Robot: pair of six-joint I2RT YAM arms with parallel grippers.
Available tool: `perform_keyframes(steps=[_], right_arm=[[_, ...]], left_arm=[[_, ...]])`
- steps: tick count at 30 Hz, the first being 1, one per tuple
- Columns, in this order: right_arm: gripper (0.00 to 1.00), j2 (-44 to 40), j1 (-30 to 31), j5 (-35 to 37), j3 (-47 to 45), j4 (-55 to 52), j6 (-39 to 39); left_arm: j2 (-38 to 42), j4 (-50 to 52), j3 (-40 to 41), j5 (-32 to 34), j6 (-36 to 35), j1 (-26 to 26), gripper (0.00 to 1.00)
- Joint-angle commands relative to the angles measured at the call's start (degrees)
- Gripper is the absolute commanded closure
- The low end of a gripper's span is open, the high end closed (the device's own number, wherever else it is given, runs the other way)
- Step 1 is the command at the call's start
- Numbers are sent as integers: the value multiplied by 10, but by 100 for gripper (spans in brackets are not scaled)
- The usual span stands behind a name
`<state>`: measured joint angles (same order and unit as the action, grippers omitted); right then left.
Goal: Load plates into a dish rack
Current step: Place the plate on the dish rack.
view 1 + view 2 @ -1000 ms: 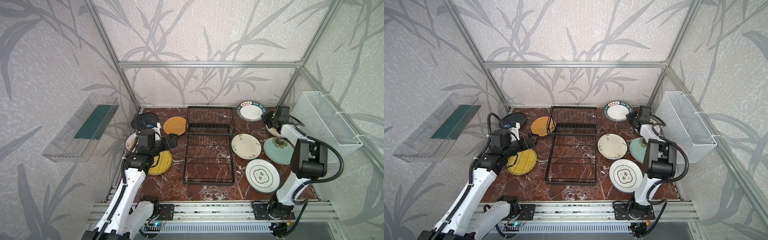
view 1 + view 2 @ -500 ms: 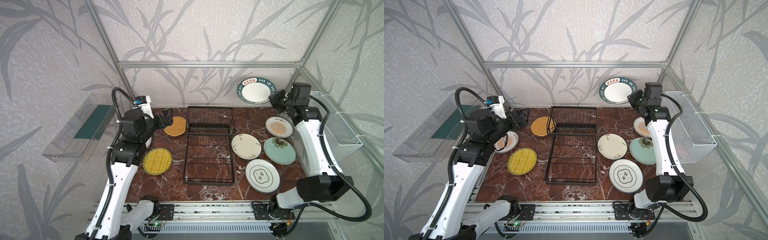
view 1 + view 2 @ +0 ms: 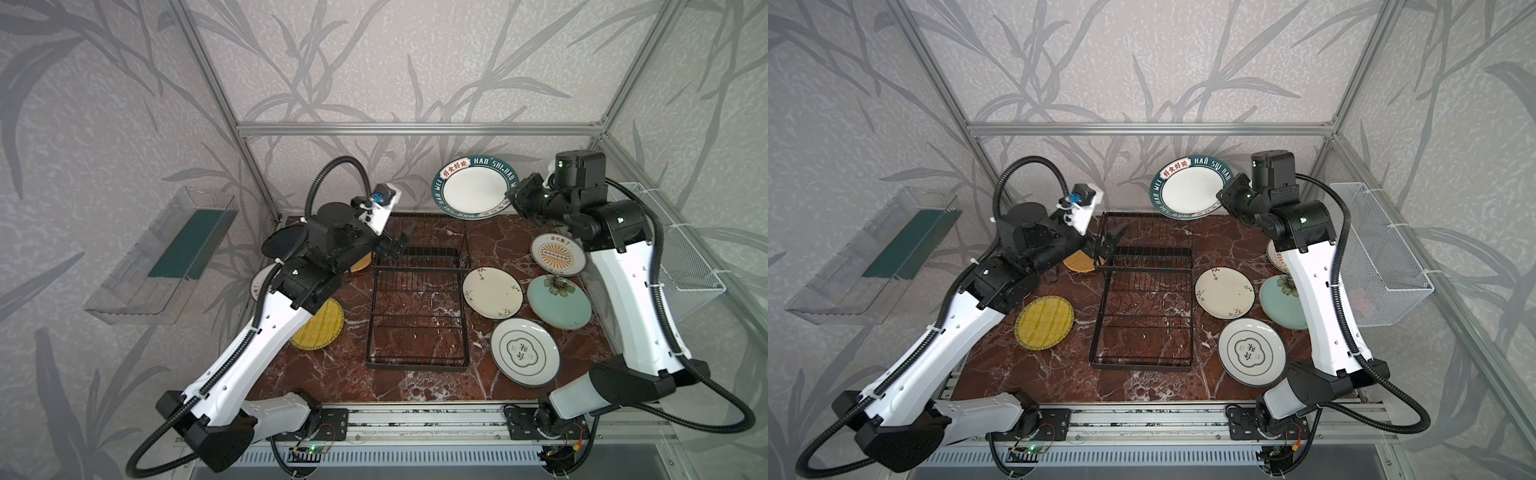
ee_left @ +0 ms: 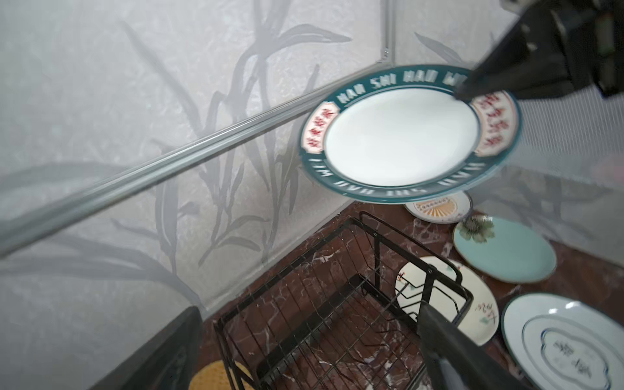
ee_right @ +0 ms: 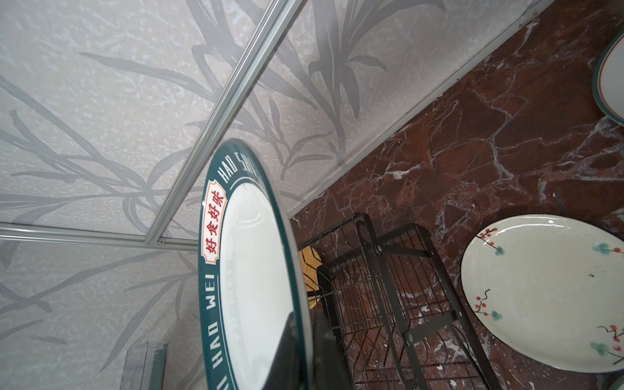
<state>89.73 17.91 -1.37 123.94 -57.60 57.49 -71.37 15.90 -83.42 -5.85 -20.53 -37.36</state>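
Aloft, the lettered-rim plate hangs clamped, outside the dish rack.

Site: a robotics lab test cell, not a real kitchen. From my remote station I look into a booth built of aluminium frame and closed with leaf-print panels. Two robot arms are bolted to a slotted rail at the front edge, with corrugated cable hoses and a bare circuit board showing a green light. The kitchen look comes only from props: marble-look tabletop, plates, dish rack.
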Motion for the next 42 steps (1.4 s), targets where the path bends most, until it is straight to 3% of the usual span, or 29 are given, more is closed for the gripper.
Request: perform_keyframes(steps=[1,5,10,28,35,38,42], right_arm=[[100,23,19,21,43,-29,8],[100,45,35,23,70,-48,8],[100,60,47,21,84,-63,9],[100,59,76,28,83,-72,14],[100,55,85,36,83,-72,13],[100,54,90,41,82,-72,12],[100,46,95,52,69,-66,10]], left_arm=[[-35,-23,-21,47,-227,-45,1],[-73,-53,-28,75,-289,-89,13],[-109,-94,-27,104,-328,-120,36],[-192,-86,-89,135,-298,-126,63],[-210,-87,-103,153,-297,-130,84],[-208,-92,-106,161,-296,-137,97],[-202,-116,-99,182,-302,-148,100]])
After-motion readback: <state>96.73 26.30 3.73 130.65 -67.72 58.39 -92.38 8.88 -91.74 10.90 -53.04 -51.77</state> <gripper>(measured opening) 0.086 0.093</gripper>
